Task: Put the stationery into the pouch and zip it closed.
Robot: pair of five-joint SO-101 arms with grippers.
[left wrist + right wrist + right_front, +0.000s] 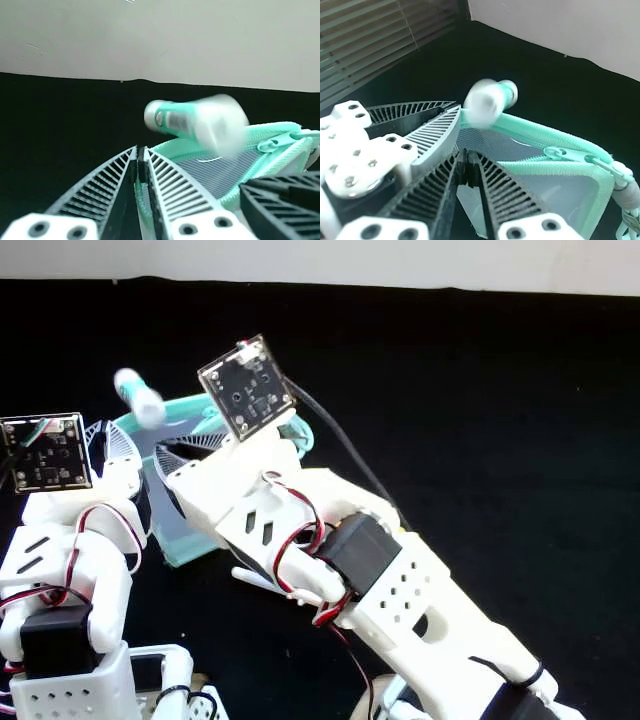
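Left tool point(140, 167), right tool point(468, 172) pinching mint-edged translucent mesh pouch point(540, 134)

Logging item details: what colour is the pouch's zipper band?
Mint green; the zipper band of the pouch shows best in the right wrist view.

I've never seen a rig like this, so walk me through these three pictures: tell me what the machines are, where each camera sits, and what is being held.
These are two white robot arms at a black table. The high view comes from a fixed camera looking down. The other two come from a camera on each arm's wrist, looking along its pincer. Both arms hold one mint-green mesh pouch: the left gripper is shut on its edge, and the right gripper is shut on its mesh wall. The pouch is unzipped. A blurred white and green tube, the stationery, is at the pouch's mouth. I cannot tell whether it is going in.
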